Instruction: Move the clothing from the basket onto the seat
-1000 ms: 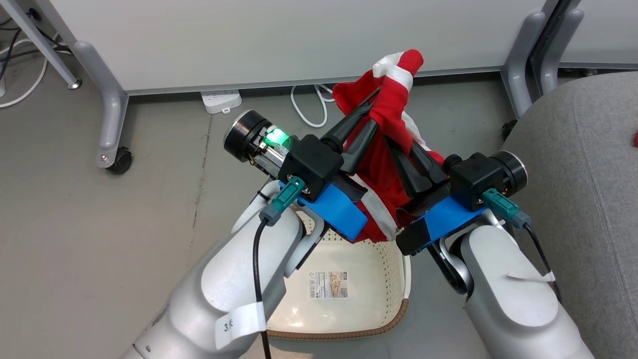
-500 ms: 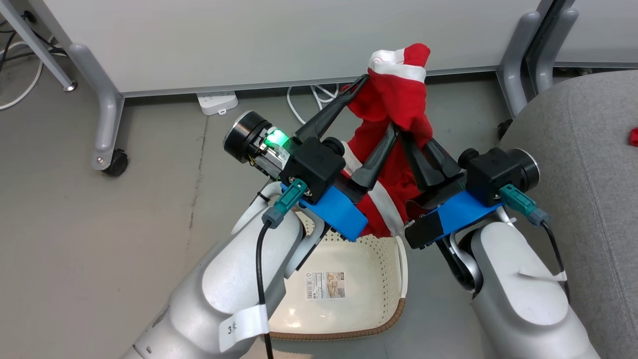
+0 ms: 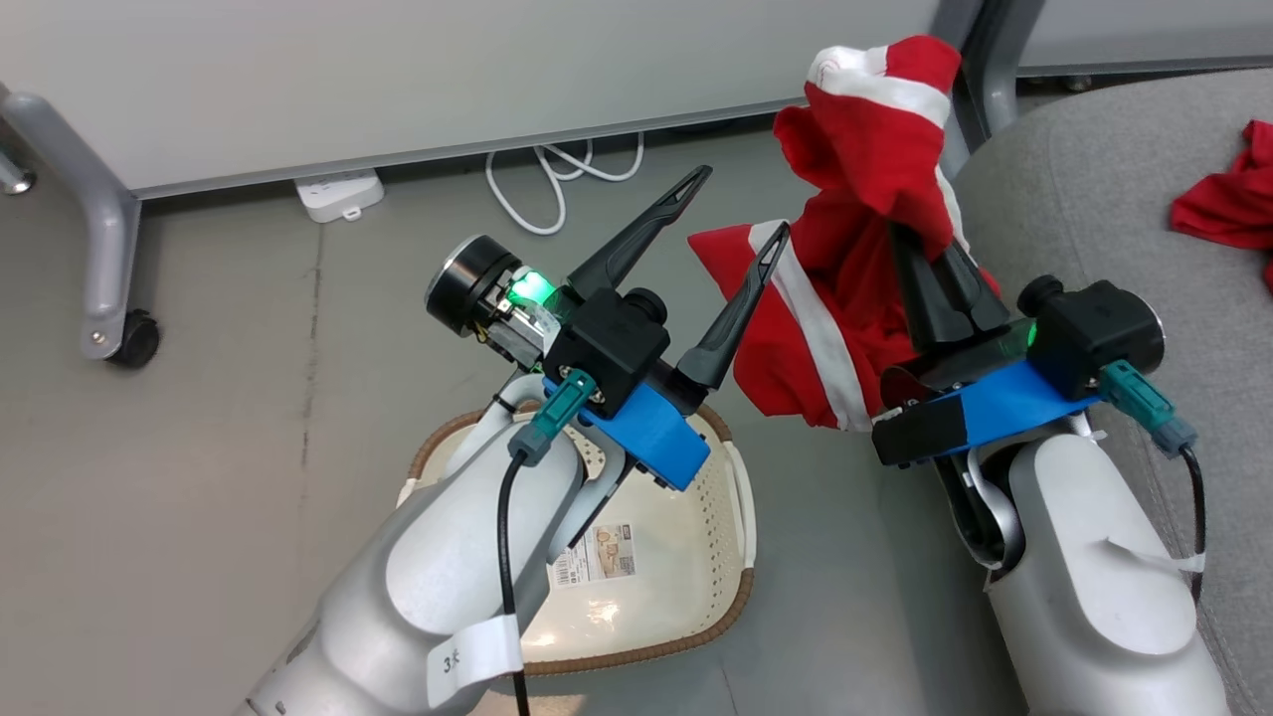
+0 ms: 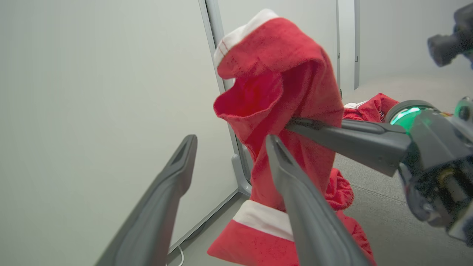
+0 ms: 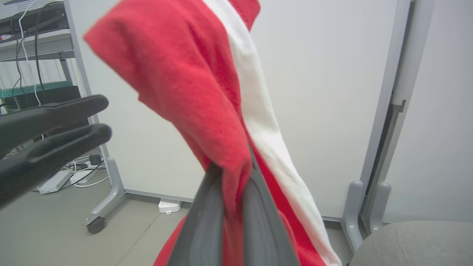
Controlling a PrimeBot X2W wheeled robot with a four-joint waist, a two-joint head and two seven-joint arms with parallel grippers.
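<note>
My right gripper point(image 3: 907, 237) is shut on a red garment with white stripes point(image 3: 845, 298), which hangs in the air over the floor just left of the grey seat point(image 3: 1094, 189). My left gripper point(image 3: 738, 207) stands open beside the cloth, its fingers apart with nothing between them. In the left wrist view its gripper point(image 4: 229, 145) is spread, with the garment point(image 4: 281, 74) just beyond it. The right wrist view has the cloth point(image 5: 207, 96) pinched at my right gripper point(image 5: 231, 168). Another red garment point(image 3: 1228, 204) lies on the seat. The cream basket point(image 3: 696, 557) sits on the floor under my left arm.
A white panel wall stands behind, with a grey leg on a caster point(image 3: 129, 338) at the left and a grey post point(image 3: 970, 70) by the seat. A white power strip point(image 3: 338, 194) and a looped white cable point(image 3: 557, 174) lie on the floor at its foot.
My left gripper has opened and let go of the garment. My right gripper has carried the garment to the right, toward the seat. The head camera has turned right as well.
</note>
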